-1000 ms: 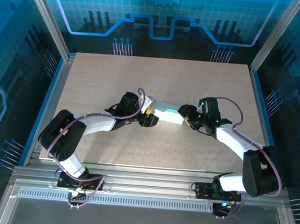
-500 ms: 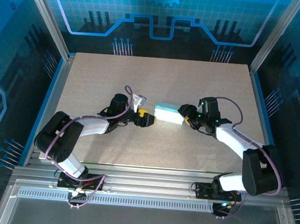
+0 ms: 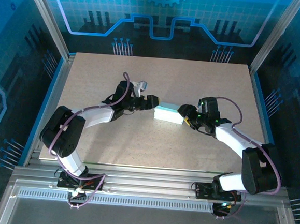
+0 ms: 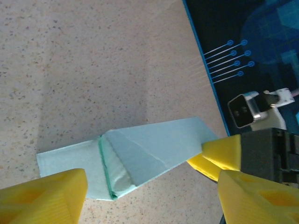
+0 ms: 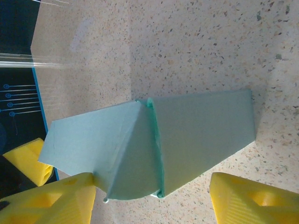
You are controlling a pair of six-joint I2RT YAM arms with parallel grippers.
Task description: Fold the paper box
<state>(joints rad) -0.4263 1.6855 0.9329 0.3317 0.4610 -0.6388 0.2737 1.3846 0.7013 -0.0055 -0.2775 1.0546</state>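
The paper box [image 3: 169,114] lies on the desk [image 3: 158,76] just toward 3 o'clock of its middle, a pale mint, partly folded piece with its long side running from 9 to 3 o'clock. In the top view the left claw [image 3: 152,102] sits at the box's 10 o'clock corner and the right claw [image 3: 185,115] at its 3 o'clock end.

From the left wrist, the left claw's yellow fingers [image 4: 44,198] stand wide apart at 7 and 5 o'clock of the view. The box's near end lies ahead of the gap, bare desk separates it from the 5 o'clock finger, and the claw grips nothing. At the box's far tip, toward 3 o'clock, a yellow finger of the right claw meets the cardboard.

From the right wrist, that claw's fingers [image 5: 254,200] are also spread, with the box's creased end between them. A raised flap reaches the 7 o'clock finger. I cannot tell whether this claw presses on the box or merely brackets it.
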